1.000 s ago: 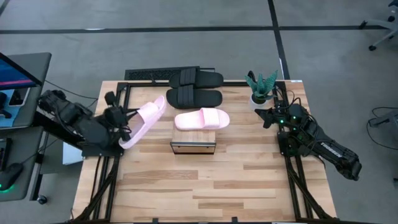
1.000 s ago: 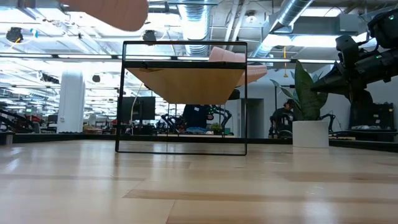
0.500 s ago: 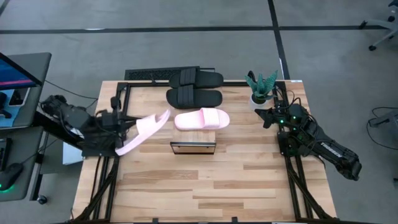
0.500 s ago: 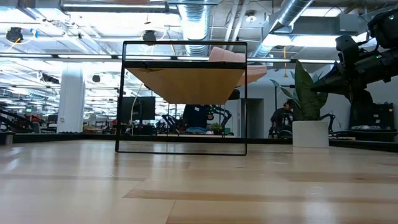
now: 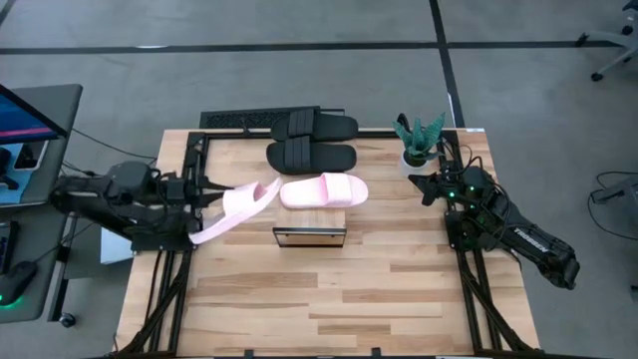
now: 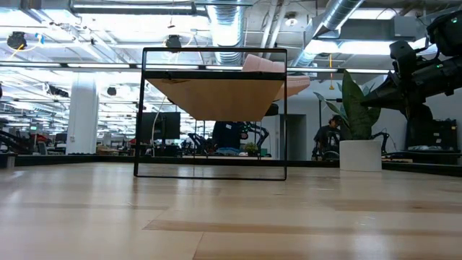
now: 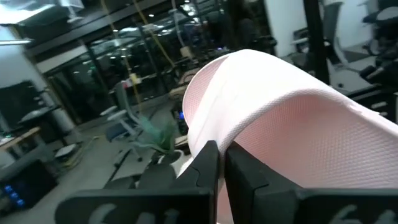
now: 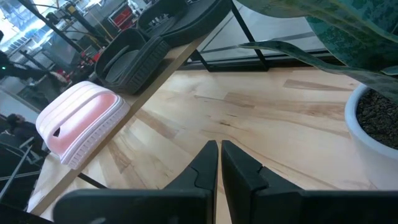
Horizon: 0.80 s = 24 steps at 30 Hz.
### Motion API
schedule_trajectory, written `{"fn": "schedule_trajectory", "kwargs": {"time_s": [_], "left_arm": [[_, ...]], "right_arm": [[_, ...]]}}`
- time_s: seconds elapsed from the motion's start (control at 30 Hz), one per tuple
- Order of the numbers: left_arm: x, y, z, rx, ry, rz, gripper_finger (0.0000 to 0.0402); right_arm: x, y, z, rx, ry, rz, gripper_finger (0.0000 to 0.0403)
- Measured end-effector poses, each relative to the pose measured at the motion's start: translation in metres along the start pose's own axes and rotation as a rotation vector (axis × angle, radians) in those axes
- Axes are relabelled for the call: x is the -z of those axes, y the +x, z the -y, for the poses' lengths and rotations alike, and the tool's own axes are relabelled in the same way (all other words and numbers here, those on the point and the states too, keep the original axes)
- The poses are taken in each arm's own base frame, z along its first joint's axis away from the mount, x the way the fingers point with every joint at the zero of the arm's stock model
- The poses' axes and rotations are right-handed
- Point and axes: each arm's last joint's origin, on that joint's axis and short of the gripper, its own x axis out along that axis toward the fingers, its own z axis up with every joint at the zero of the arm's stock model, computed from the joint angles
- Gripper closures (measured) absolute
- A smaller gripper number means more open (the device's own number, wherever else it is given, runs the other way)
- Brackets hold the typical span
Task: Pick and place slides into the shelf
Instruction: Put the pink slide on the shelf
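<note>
My left gripper (image 5: 206, 196) is shut on a pale pink slide (image 5: 236, 209) and holds it in the air over the table's left part, just left of the shelf (image 5: 310, 237). Two black slides (image 5: 311, 157) and a second pink slide (image 5: 324, 191) lie sole-down on the shelf's plank top (image 8: 158, 65). My right gripper (image 5: 429, 186) waits shut at the table's right edge, next to a potted plant. In the low view the shelf frame (image 6: 213, 173) shows, with the resting pink slide (image 6: 261, 63) on top; the held slide is out of that picture. My left gripper pinches the pink slide between its two fingers (image 7: 205, 163), on the edge of a wide curved pink band (image 7: 214, 134) that looks like the strap. The fingers come about level from the table's left. The slide is lifted clear, turned on its edge and slanting.
A potted plant (image 5: 419, 140) in a white pot (image 8: 373, 134) stands at the far right, close to my right gripper. A dark frame (image 5: 184, 150) runs along the table's sides. Bare wood (image 5: 329, 299) fills the near half of the table.
My left gripper has turned at the wrist and shifted a little toward the shelf. The pink slide has rolled from showing its broad face to standing edge-on, and its far end has swung toward the pink slide on the shelf. It has left the low view.
</note>
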Motion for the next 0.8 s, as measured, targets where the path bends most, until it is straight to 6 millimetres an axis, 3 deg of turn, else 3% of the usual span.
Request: {"fn": "schedule_trajectory", "kwargs": {"time_s": [0.27,0.6,0.8], "left_arm": [[0.003,0.033,-0.027,0.127,-0.030,-0.014,0.0401],[0.000,0.054,-0.088,0.222,-0.130,0.113,0.0401],[0.005,0.086,-0.104,0.295,-0.123,0.085,0.0401]], "right_arm": [[0.000,0.000,0.000,0.000,0.000,-0.001,0.0390],[0.000,0.000,0.000,-0.001,0.000,-0.001,0.0390],[0.000,0.000,0.000,0.000,0.000,-0.001,0.0390]]}}
